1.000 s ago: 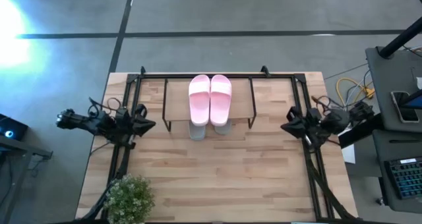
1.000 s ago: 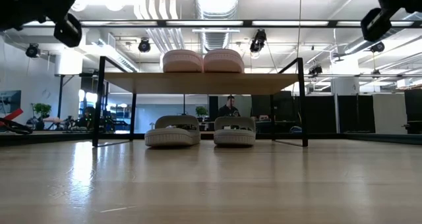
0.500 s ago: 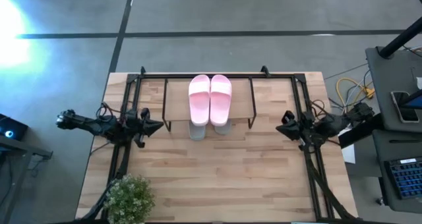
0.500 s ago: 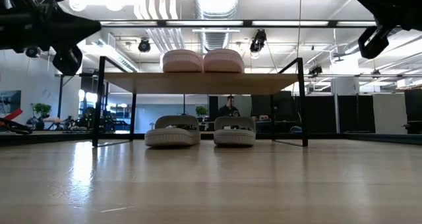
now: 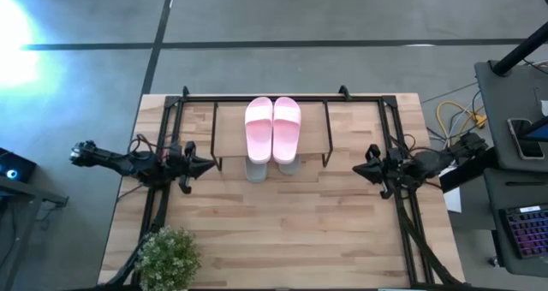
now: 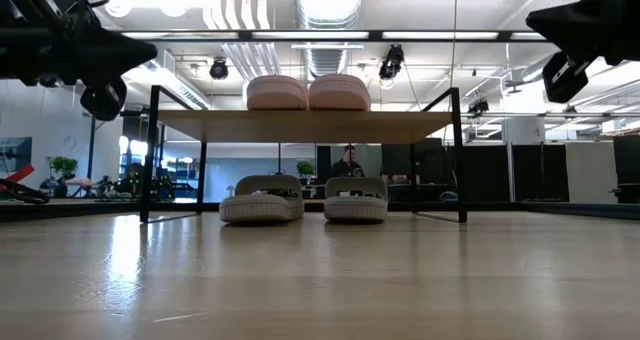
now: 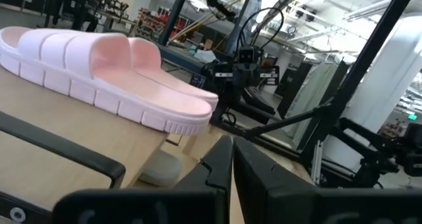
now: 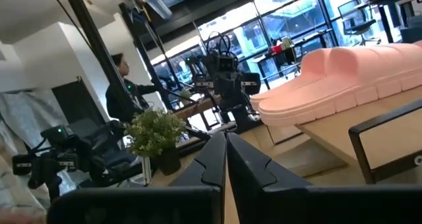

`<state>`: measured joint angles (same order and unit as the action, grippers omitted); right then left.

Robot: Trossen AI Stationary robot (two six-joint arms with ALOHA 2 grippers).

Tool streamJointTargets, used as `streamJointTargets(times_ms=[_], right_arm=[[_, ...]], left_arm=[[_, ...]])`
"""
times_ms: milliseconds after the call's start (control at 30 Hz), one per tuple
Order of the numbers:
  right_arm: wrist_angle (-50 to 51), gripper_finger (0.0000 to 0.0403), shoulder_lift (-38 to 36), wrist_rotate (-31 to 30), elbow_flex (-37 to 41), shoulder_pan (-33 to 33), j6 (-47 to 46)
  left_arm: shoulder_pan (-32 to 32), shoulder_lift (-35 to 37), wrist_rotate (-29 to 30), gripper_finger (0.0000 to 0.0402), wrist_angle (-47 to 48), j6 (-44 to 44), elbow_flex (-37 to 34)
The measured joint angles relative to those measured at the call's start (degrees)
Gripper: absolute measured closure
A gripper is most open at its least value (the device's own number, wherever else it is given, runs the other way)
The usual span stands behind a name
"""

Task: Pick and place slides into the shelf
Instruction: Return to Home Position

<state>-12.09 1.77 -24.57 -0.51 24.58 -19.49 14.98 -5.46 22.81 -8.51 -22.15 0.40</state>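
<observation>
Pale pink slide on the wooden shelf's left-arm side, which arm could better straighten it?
Left, likely: the left gripper hovers off that pale pink slide's end of the wooden shelf; the right gripper flanks the far end.

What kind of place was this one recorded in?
Probably a robotics lab or workshop: bare ceiling ducts overhead, a keyboard and cables at a desk beside the wooden table, and a person standing among other rigs in the background.
</observation>
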Motion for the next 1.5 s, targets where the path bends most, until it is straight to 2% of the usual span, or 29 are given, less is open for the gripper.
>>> streamJointTargets(times_ms=[700,1500], right_arm=[[-0.1,0.0394,0.3,0.1,0.0,0.0,0.0],[-0.1,0.0394,0.3,0.1,-0.1,0.0,0.0]], left_arm=[[0.0,-4.6,0.0,0.0402,0.0,0.0,-0.1],[0.0,-6.5,0.0,0.0402,0.0,0.0,-0.1]])
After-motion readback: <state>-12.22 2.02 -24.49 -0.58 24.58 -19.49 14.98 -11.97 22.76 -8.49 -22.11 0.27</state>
